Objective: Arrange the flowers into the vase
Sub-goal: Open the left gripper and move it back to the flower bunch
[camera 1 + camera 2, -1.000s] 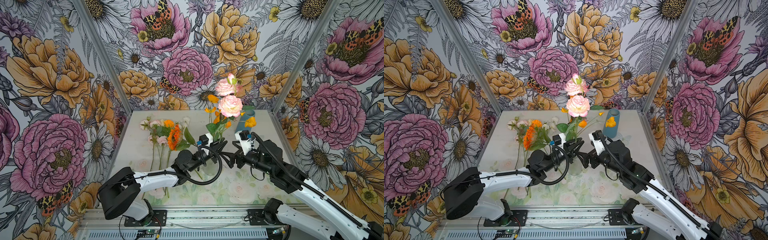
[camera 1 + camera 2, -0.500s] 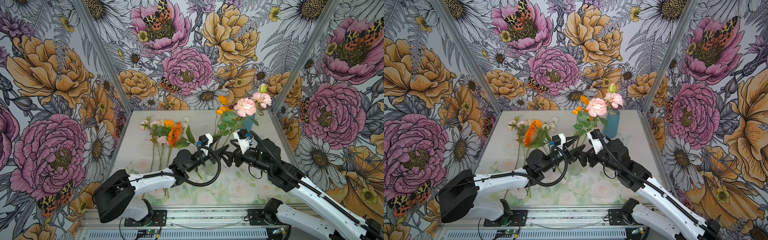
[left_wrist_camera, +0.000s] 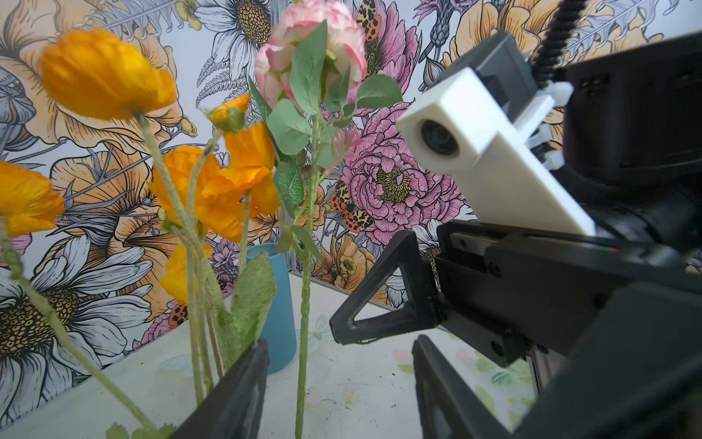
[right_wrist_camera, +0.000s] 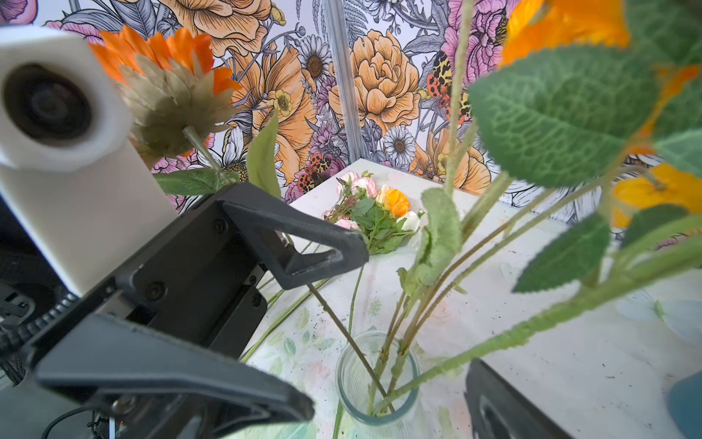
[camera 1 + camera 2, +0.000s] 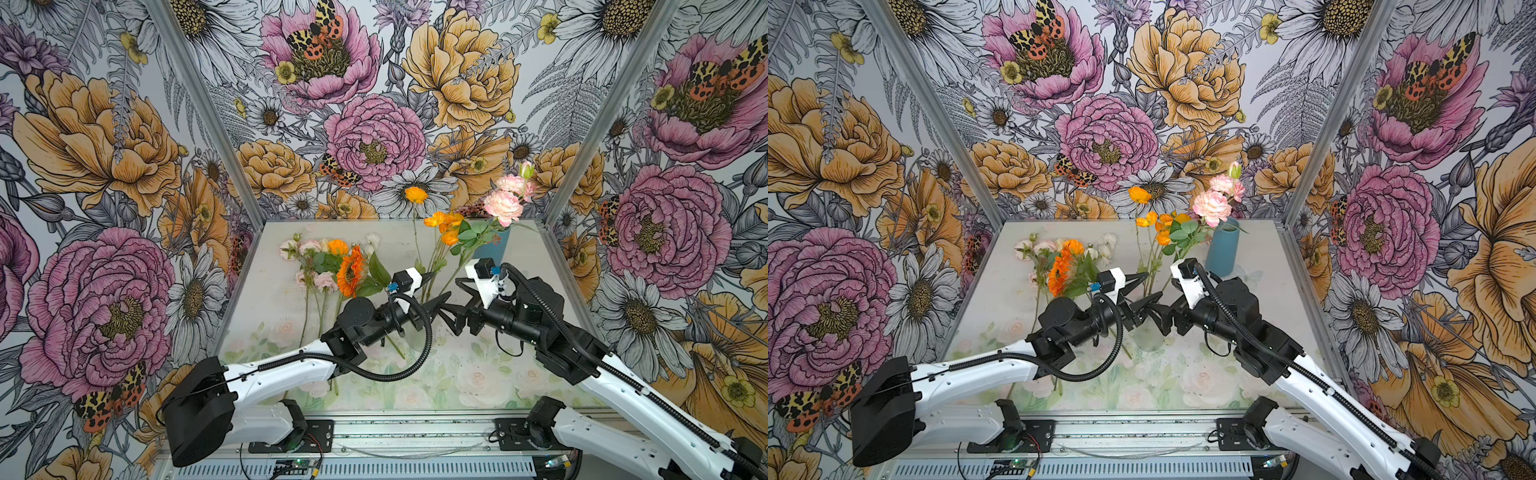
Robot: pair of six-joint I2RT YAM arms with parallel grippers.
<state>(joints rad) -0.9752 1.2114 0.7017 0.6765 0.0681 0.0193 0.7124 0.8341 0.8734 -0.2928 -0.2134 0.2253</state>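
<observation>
The clear glass vase [image 4: 355, 376] [image 5: 1148, 338] stands mid-table and holds orange poppies [image 5: 442, 222] [image 3: 106, 72] and a pink rose [image 5: 503, 205] [image 5: 1212, 206] that leans to the right. My left gripper [image 5: 432, 286] [image 3: 338, 399] is open; the rose's stem [image 3: 304, 342] stands loose between its fingers. My right gripper [image 5: 453, 297] [image 4: 387, 410] faces it, open, with its fingers well above the vase's mouth and holding nothing. More flowers [image 5: 332, 266] [image 4: 376, 213], among them an orange daisy-like bloom [image 5: 351, 272], lie on the table at the left.
A blue cylinder [image 5: 1223, 249] [image 3: 279, 311] stands at the back right, just behind the leaning rose. The two grippers' fingertips nearly meet above the vase. Flowered walls close in the table [image 5: 478, 374] on three sides.
The left gripper has opened and let go of the pink rose. The rose, upright before, has tipped over to the right, toward the blue cylinder. The right gripper stays open.
</observation>
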